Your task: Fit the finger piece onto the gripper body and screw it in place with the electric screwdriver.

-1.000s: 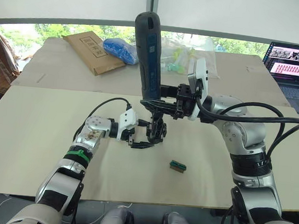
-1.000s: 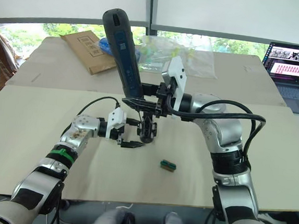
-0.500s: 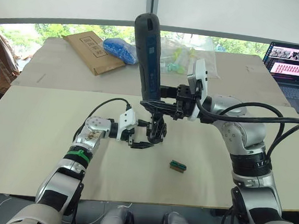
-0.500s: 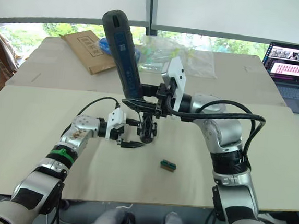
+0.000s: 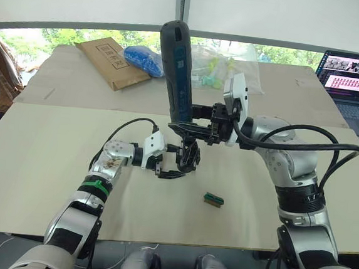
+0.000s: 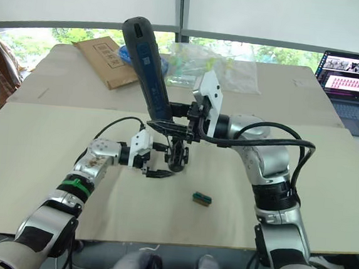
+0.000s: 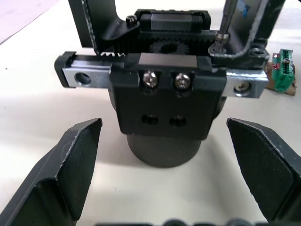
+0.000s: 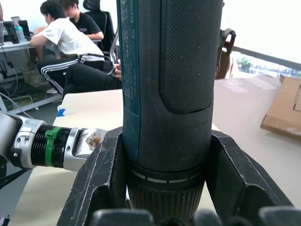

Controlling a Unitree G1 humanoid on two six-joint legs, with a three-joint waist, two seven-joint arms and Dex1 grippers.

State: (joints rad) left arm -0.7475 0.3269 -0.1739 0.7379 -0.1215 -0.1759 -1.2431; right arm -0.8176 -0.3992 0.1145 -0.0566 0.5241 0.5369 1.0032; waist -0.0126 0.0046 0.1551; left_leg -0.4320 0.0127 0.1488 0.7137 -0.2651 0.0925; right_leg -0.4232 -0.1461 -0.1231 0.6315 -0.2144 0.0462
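The gripper body (image 5: 189, 158) stands on the table's middle, a black assembly with a toothed rail (image 7: 162, 66) and a round base. My left gripper (image 5: 169, 166) is open, its fingers (image 7: 70, 165) on either side of the base and apart from it. My right gripper (image 5: 195, 129) is shut on the electric screwdriver (image 5: 178, 71), which is held upright and leaning a little left. Its metal bit (image 7: 222, 28) comes down on a screw at one end of the rail. Beside the bit rises a black upright piece (image 7: 261, 26) that looks like the finger piece.
A small green block (image 5: 213, 199) lies on the table right of the assembly. At the back lie a cardboard envelope (image 5: 109, 60), a blue bag (image 5: 144, 59) and clear plastic bags (image 5: 214, 65). A laptop (image 5: 353, 75) stands far right. People (image 8: 70, 44) sit beyond the table.
The screwdriver's top has dipped and tilted very slightly with the right gripper. The left gripper and the gripper body have stayed put.
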